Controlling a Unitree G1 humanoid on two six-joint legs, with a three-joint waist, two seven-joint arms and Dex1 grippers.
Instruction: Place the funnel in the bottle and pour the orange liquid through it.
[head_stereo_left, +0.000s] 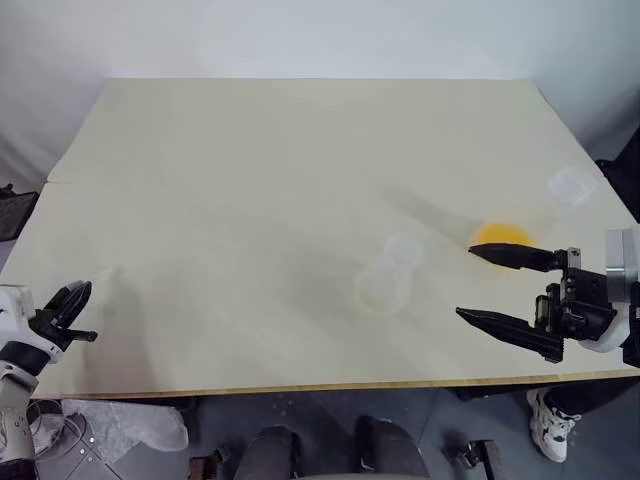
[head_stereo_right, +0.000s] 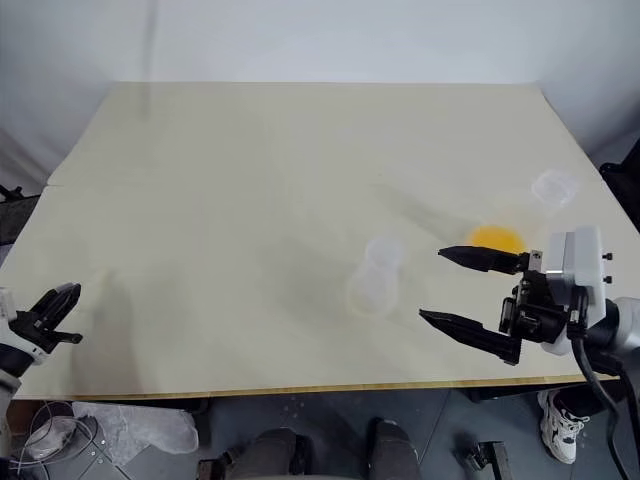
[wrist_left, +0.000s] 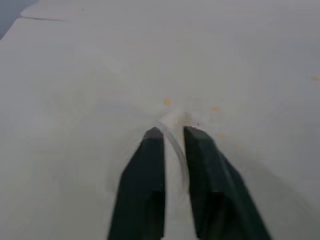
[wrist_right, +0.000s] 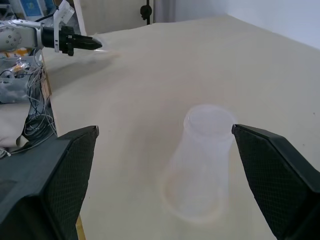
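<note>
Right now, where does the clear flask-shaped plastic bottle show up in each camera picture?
Left eye view: clear flask-shaped bottle, right of centre, near the right gripper.
Right eye view: same place.
Right wrist view: centre, inside the open right gripper.
Left wrist view: left gripper pinching small clear funnel.
Shared landmark: the left gripper.

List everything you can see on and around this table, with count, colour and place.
beige wooden table: one, spans the scene
clear flask-shaped plastic bottle: one, colourless, upright, table's middle-right
bright orange liquid: one patch, inside clear plastic, right of the bottle
clear round vessel: one, colourless, far right edge
small clear plastic funnel: one, nearly see-through, near left edge, in the left hand
white shoe: one, on the floor by the near right corner
left hand: black fingers, shut on the funnel
right hand: black fingers, open, just right of the bottle
</note>
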